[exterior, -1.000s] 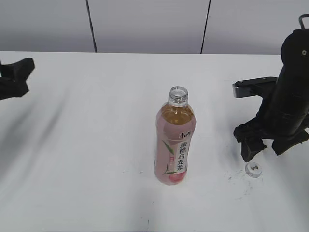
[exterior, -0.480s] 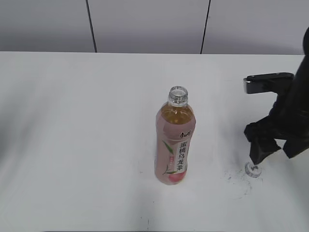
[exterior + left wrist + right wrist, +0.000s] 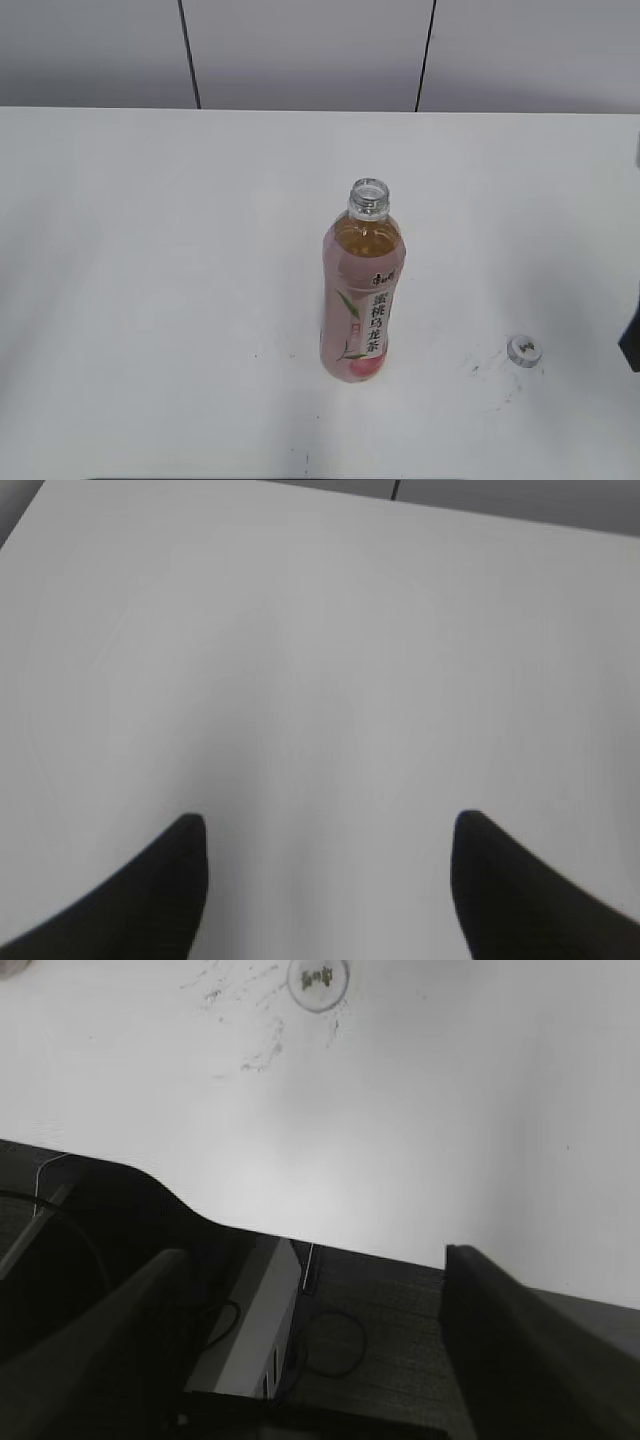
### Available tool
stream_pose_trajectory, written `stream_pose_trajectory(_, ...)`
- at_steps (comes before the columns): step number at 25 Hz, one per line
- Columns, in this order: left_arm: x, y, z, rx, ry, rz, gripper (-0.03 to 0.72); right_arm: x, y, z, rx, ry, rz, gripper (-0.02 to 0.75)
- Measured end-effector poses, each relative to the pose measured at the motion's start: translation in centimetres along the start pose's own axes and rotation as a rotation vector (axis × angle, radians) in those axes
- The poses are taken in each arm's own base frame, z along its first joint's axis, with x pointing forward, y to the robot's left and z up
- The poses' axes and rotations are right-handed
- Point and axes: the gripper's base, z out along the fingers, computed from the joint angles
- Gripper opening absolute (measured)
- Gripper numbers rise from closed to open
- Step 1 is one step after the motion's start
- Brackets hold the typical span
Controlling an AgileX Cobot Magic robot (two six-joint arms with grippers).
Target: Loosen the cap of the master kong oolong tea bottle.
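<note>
While bottle (image 3: 363,290) stands upright, uncapped, amber tea nearly to neck, cap (image 3: 523,350) lies apart on table (image 3: 150,250). Both grippers' jaws apart, empty.

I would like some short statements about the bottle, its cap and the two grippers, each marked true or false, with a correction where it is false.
1. The cap is screwed on the master kong oolong tea bottle. False: it lies on the table, to the right of the bottle.
2. The bottle stands upright with its mouth open. True.
3. The right gripper holds the cap. False: it is open and empty.
4. The left gripper is open over bare table. True.
5. The bottle is empty. False: it holds amber tea.
</note>
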Motion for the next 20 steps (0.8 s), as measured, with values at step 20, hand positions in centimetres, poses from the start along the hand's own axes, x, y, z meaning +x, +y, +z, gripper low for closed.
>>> stream_pose_trajectory(20, 6.1, 1.1, -7.0, 0.042, -0.115, 0.119, 0.438, 16.3, -0.5, -5.3, 0.073, -0.688, -0.067, 0.555)
